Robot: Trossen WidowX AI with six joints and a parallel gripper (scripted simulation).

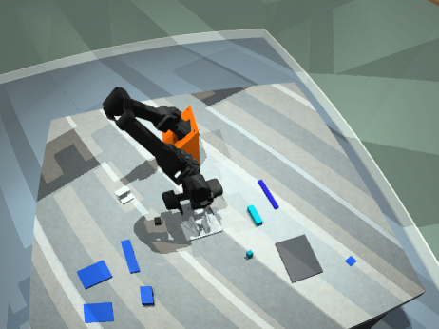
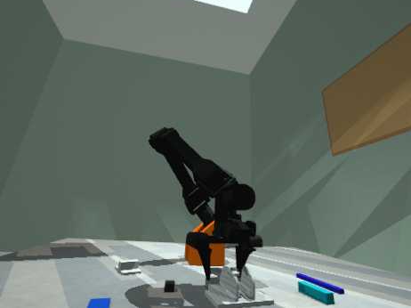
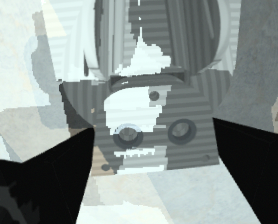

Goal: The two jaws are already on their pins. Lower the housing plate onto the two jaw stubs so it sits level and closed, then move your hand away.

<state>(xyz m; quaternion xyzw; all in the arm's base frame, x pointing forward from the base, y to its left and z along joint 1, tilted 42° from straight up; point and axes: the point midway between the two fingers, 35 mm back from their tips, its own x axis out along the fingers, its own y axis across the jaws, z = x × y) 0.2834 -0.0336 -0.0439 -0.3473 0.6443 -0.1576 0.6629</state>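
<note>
The pale grey housing plate (image 3: 152, 145) shows two large round holes in the wrist view and spans the space between the fingers. My gripper (image 1: 196, 209) (image 2: 224, 278) (image 3: 151, 129) is shut on its two side edges, low over the rear of the gripper assembly. The two pale, upright jaws (image 2: 229, 285) (image 3: 201, 37) stand side by side on the white base (image 1: 205, 237) (image 2: 263, 303), just beyond the plate in the wrist view. The plate hides the stubs, so its seating on them cannot be told.
A small white bracket (image 1: 124, 196) (image 2: 128, 266) and a black cube (image 1: 158, 221) (image 2: 169, 286) lie left of the base. A cyan block (image 1: 255, 215) (image 2: 316, 292), a dark blue bar (image 1: 268, 194) and a dark grey plate (image 1: 299, 259) lie to the right. Several blue pieces lie at front left.
</note>
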